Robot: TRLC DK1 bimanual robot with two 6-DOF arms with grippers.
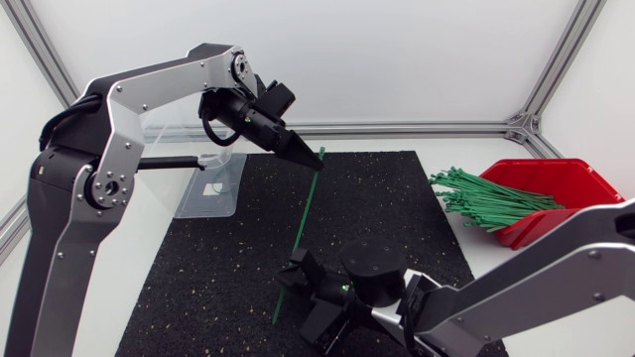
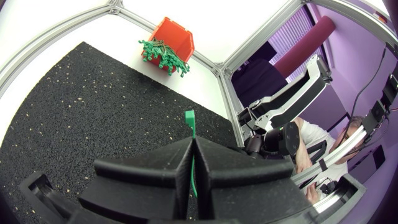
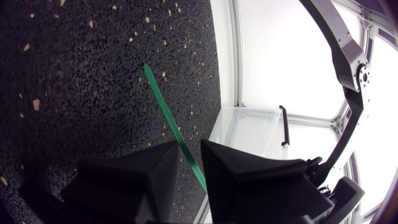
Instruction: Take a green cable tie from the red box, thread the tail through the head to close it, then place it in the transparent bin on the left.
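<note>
Left arm (image 1: 129, 119) over black mat (image 1: 198, 278). Left jaws clenched on green cable tie (image 1: 307, 213) just below its head, which pokes out past the tips in the left wrist view. Tie slants down toward right arm (image 1: 536, 278). Right jaws released, strap passing through the gap between them; contact with either finger hard to make out. Tail tip clearly visible against the mat. Red box (image 1: 561, 183) at right of tabletop (image 1: 456, 159), lower corner covered by right arm, loose ties (image 1: 486, 198) spilling out. Transparent bin (image 1: 210, 183) faint, partly covered by left arm
</note>
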